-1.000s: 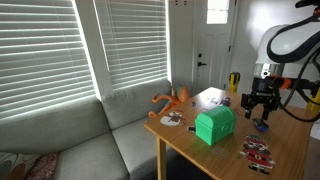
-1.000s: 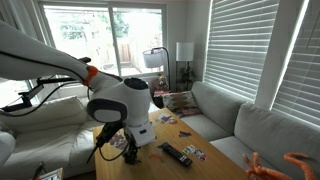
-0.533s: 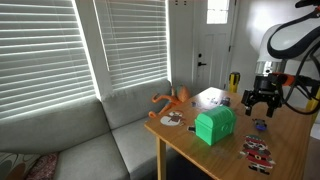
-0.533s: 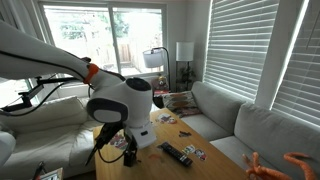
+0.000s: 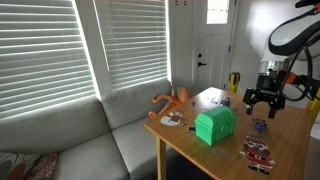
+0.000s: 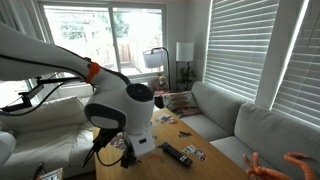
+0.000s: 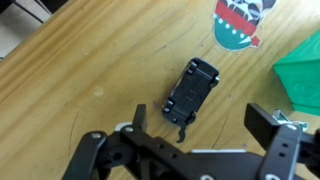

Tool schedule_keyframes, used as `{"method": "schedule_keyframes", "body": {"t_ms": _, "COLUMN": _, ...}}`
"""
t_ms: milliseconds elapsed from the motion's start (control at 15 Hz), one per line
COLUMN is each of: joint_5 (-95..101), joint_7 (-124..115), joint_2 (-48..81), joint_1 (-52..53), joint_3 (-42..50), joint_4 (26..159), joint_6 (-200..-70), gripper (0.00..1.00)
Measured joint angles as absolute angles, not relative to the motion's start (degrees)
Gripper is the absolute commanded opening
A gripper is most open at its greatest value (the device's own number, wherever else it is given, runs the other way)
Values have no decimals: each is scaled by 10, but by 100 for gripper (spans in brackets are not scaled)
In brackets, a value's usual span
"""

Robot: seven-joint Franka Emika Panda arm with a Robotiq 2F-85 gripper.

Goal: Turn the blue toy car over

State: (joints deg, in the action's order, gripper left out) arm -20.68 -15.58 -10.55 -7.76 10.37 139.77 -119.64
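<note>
While the claw (image 7: 198, 116) hangs wide open over the bench (image 7: 80, 70), gripping nothing, the blue car (image 7: 192, 94) lies free on the wood just under it, between the jaws and slanted to their line, near the green box (image 7: 305, 75). Its upper face looks dark and ribbed, perhaps the underside. If so, the turn looks done and the claw need only lift clear; if not, it must descend and pinch the car's long sides.
</note>
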Motion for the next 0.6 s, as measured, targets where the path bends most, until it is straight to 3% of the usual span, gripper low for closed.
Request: {"method": "schedule_keyframes", "body": {"t_ms": 600, "joint_5": -381, "joint_7": -56, "joint_2": -55, "joint_1": -128, "joint_3": 181, "joint_4": 1361, "joint_6": -995, "gripper": 100}}
